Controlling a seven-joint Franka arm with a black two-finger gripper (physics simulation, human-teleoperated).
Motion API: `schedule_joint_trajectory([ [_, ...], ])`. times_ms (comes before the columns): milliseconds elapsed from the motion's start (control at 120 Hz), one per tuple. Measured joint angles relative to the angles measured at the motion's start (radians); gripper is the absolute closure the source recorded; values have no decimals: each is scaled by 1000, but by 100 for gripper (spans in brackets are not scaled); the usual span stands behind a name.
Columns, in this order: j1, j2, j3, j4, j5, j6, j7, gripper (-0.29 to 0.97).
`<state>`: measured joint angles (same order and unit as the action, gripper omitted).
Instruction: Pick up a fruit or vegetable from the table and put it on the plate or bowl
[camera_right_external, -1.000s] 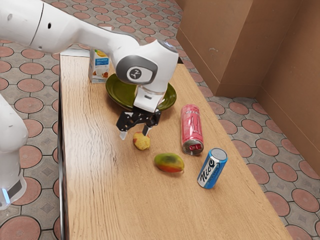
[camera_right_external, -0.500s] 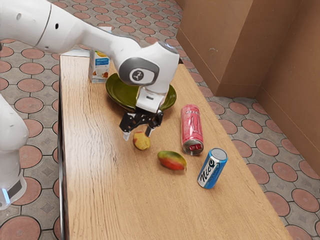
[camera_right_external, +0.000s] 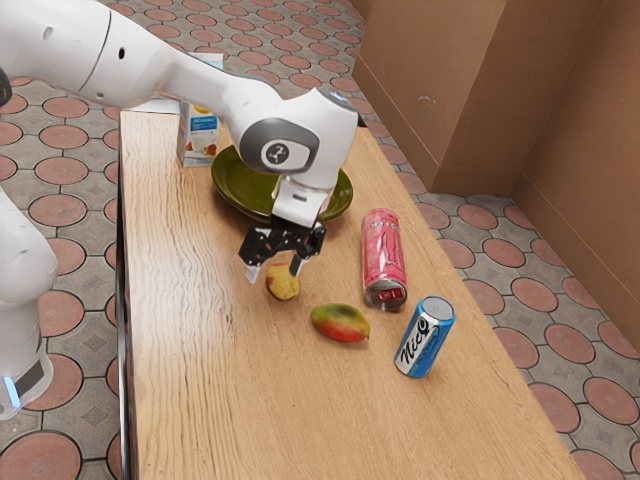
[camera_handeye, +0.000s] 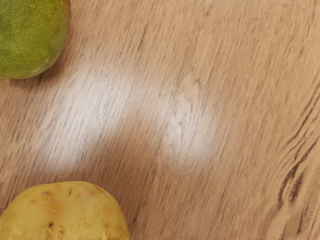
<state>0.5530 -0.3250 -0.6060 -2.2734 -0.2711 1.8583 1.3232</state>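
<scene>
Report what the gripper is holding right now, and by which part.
Nothing is held. The gripper is open over the potato, which lies on the table.

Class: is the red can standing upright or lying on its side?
Lying on its side: the red can rests lengthwise on the table, with one round end facing the camera.

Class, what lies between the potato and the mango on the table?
Only bare tabletop separates the potato and the mango, plainest in the wrist view.
</scene>
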Motion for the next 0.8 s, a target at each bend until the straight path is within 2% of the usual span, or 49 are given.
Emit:
schedule_joint_trajectory([
  [800,29,51,0,4,27,66,33,0],
])
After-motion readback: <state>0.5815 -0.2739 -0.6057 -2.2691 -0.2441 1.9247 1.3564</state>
